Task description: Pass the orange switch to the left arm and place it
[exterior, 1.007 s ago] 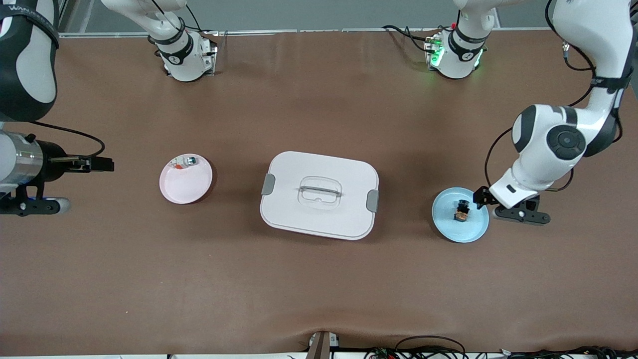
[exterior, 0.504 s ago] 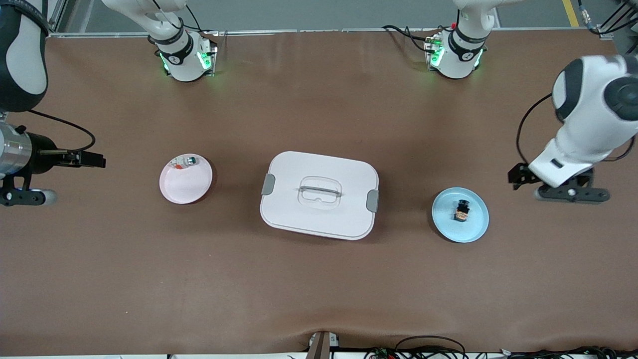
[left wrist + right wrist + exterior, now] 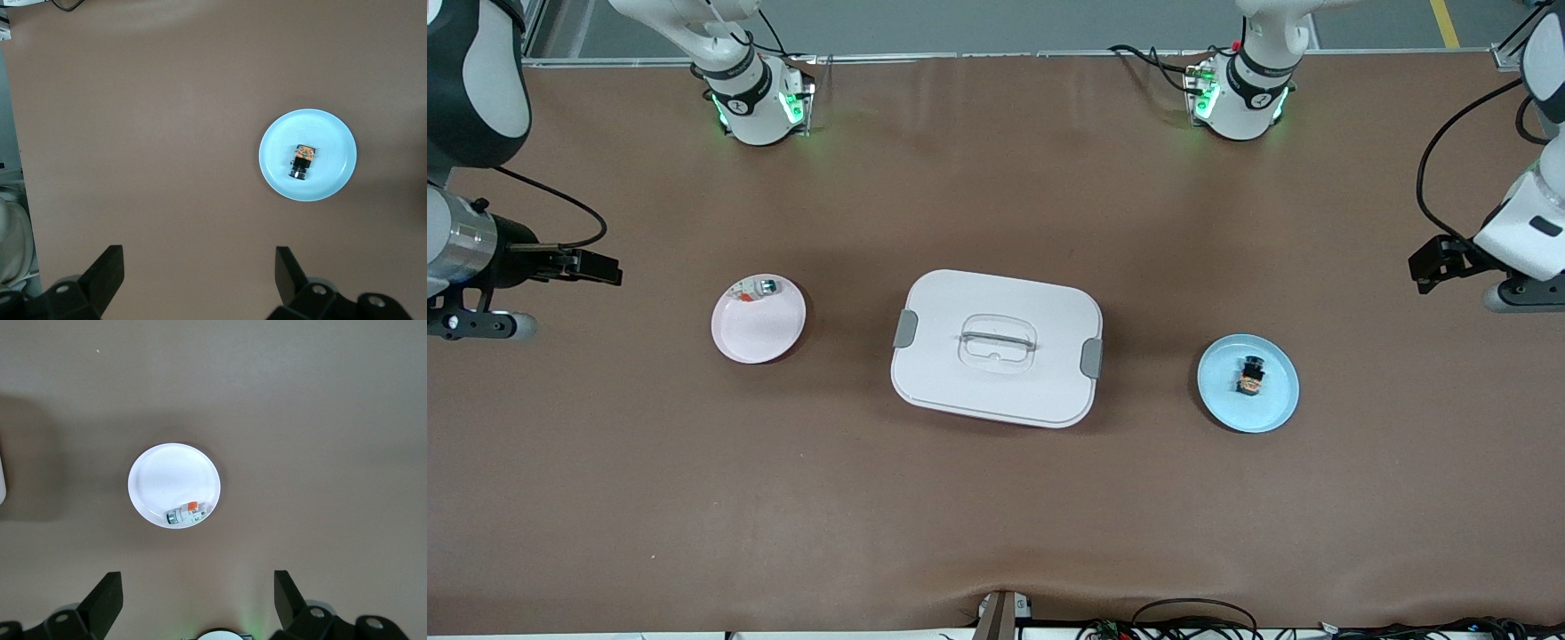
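Note:
The orange switch (image 3: 1251, 375) lies on a blue plate (image 3: 1272, 404) toward the left arm's end of the table, and it shows in the left wrist view (image 3: 303, 161). The white box (image 3: 996, 347) stands shut at the table's middle. My left gripper (image 3: 1427, 265) is open and empty, high over bare table between the blue plate and the table's end; its jaws (image 3: 198, 277) stand wide apart. My right gripper (image 3: 605, 268) is open and empty over bare table at the right arm's end (image 3: 197, 597).
A pink plate (image 3: 756, 333) holds a small white-grey part with an orange top (image 3: 765, 286) between the box and my right gripper; both show in the right wrist view, the plate (image 3: 167, 477) and the part (image 3: 187, 515). The arm bases (image 3: 751, 98) (image 3: 1240, 98) stand along the table's back edge.
My left gripper has risen from the blue plate and moved toward the left arm's end of the table, empty. The switch stays on the plate. My right gripper shifted slightly.

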